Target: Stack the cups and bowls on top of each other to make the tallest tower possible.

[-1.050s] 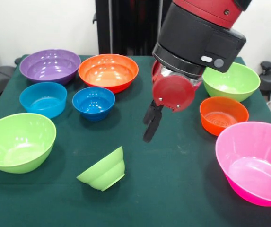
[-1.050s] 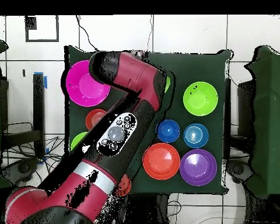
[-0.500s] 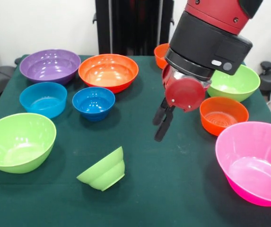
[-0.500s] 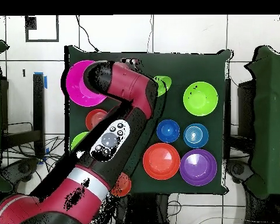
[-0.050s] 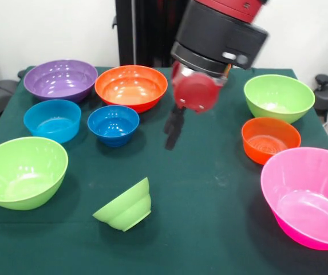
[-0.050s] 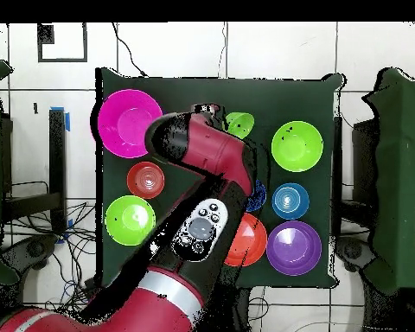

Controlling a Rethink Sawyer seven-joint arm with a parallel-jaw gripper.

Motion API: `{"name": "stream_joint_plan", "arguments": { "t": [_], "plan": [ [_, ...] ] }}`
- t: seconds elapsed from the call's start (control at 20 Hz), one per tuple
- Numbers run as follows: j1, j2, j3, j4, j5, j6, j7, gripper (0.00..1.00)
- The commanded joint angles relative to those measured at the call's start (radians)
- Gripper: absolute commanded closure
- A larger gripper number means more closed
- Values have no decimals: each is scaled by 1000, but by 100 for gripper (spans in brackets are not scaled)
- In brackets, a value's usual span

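Just a dark green table (image 5: pixel 221 223) here, white tiled floor (image 6: pixel 271 52) around it, plus black chairs (image 6: pixel 401 173) off to the sides.

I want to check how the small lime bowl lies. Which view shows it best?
The front view: the small lime bowl is unobstructed there, tipped on its side with its opening facing up and left. The overhead view shows only part of it, beside the arm, so its tilt is hard to read.
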Motion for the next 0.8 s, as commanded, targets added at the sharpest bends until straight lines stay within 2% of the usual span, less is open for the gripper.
{"name": "stream_joint_plan", "arguments": {
  "t": [0.05, 0.35, 0.8],
  "plan": [
    [-100, -129, 271, 181, -243, -51, -405, 0],
    [-132, -146, 292, 163, -394, -28, -408, 0],
    [-125, -96, 300, 76, -499, 40, -369, 0]
  ]
}}
